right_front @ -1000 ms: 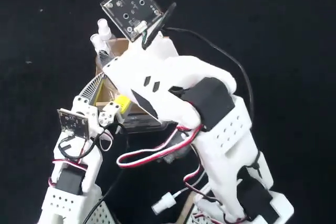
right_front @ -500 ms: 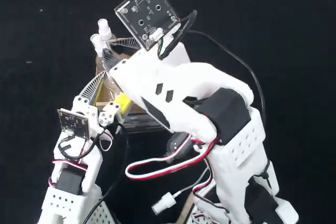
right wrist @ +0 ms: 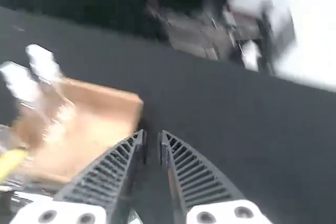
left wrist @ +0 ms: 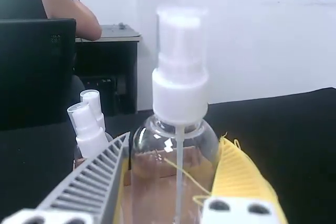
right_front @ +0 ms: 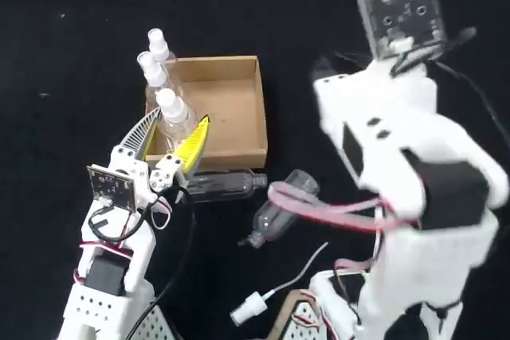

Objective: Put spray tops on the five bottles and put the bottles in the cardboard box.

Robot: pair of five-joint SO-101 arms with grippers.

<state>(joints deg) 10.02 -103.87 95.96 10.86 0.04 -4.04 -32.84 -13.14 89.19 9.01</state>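
1. Upper left, 2 capped bottles (right_front: 157, 41) stand at the cardboard box (right_front: 231, 117) corner.
2. Beside them the left gripper (right_front: 180, 121) clasps a 3rd bottle (right_front: 168, 100), capped.
3. Below: 2 uncapped bottles (right_front: 223, 185) and 1 spray top (right_front: 249, 306) remain; right gripper (right wrist: 152, 135) narrowly open, empty.

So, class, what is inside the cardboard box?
Three spray-topped bottles along one side: a far bottle, a second bottle beside it, a third bottle in the left gripper. Elsewhere the cardboard box floor is bare; beneath them it's hidden.
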